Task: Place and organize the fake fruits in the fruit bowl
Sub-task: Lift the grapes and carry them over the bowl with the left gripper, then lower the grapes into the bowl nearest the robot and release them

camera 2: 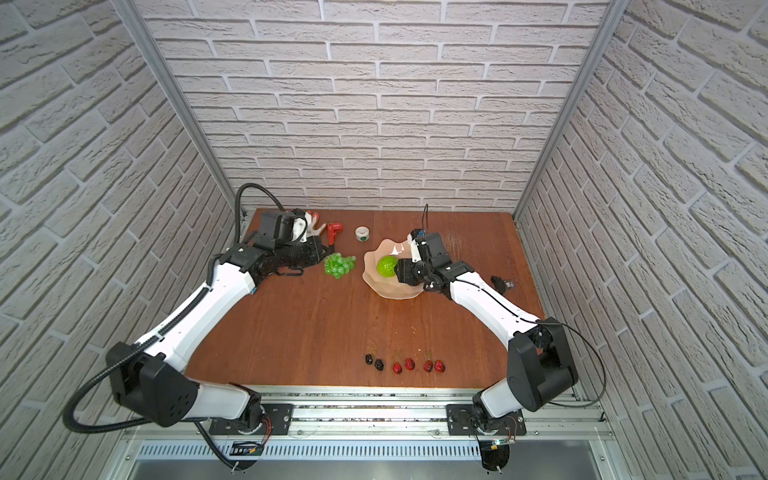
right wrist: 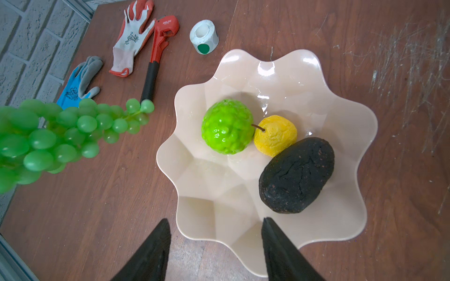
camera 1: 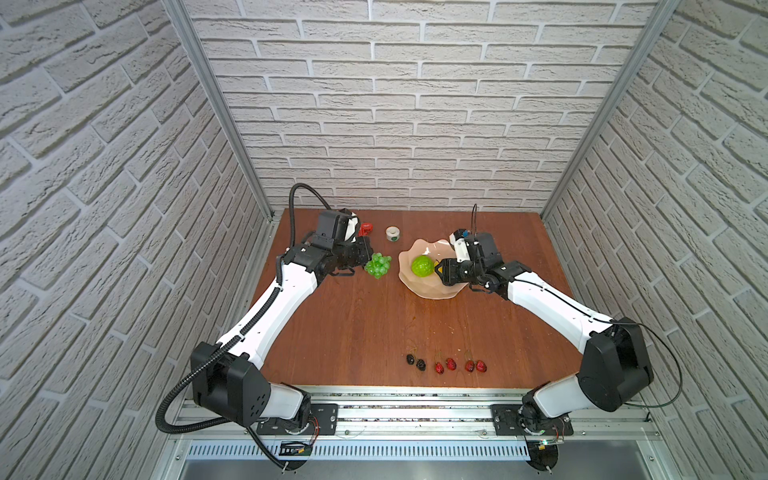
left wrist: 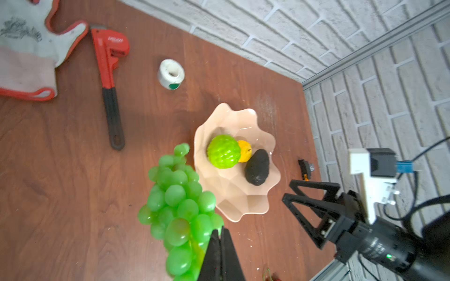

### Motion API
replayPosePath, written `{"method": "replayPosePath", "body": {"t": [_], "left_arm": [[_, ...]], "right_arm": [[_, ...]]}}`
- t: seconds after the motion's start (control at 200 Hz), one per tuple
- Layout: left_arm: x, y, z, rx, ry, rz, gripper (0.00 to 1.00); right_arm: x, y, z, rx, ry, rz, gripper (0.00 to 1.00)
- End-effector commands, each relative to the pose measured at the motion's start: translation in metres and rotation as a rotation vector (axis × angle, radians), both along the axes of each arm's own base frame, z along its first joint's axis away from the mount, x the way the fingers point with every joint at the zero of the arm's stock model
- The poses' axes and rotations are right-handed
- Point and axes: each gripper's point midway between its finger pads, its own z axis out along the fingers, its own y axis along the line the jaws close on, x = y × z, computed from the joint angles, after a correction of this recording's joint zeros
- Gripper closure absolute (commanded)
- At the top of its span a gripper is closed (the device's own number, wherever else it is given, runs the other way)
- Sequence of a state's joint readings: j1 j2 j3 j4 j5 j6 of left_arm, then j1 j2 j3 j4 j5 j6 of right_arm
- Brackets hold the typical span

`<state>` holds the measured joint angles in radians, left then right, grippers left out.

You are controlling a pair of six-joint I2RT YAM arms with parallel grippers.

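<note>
Green grape bunch [left wrist: 177, 202] hangs clamped in the left claw [left wrist: 220, 231], just beside the fruit bowl [right wrist: 341, 102]. Inside sit the lime-green ball [right wrist: 227, 126], lemon [right wrist: 275, 136] and avocado [right wrist: 297, 175]. Only the wrist views show the avocado, and the right claw [right wrist: 215, 220] gapes empty over the rim.

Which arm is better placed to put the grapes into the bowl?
Left: the left claw is shut on the grape bunch beside the bowl; the right claw hangs open and empty.
</note>
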<state>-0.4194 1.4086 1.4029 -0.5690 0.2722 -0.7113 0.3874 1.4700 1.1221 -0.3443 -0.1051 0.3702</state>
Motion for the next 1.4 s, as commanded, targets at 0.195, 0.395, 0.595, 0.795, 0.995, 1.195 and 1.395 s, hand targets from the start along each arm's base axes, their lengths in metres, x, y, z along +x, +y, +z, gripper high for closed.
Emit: {"method": "replayPosePath", "body": {"t": [0.195, 0.395, 0.595, 0.795, 0.995, 1.195, 1.395], "left_arm": [[0.013, -0.080, 0.049, -0.046, -0.109, -0.204, 1.00], [0.017, -0.129, 0.045, -0.081, -0.100, -0.302, 1.00], [0.029, -0.166, 0.037, -0.117, -0.094, -0.355, 1.00], [0.039, -0.186, 0.020, -0.142, -0.056, -0.376, 1.00], [0.038, -0.191, 0.003, -0.138, -0.019, -0.382, 1.00], [0.036, -0.197, -0.005, -0.150, -0.005, -0.388, 1.00], [0.033, -0.205, -0.008, -0.179, 0.018, -0.410, 1.00]], "right_arm": [[-0.005, -0.026, 0.032, -0.013, -0.090, -0.065, 0.39], [-0.021, -0.047, 0.038, -0.050, -0.098, -0.084, 0.38], [-0.032, -0.069, 0.041, -0.092, -0.102, -0.111, 0.37], [-0.036, -0.080, 0.038, -0.098, -0.101, -0.136, 0.37], [-0.037, -0.083, 0.027, -0.099, -0.082, -0.139, 0.37], [-0.036, -0.082, 0.024, -0.094, -0.077, -0.139, 0.37], [-0.036, -0.083, 0.023, -0.099, -0.078, -0.138, 0.37]]}}
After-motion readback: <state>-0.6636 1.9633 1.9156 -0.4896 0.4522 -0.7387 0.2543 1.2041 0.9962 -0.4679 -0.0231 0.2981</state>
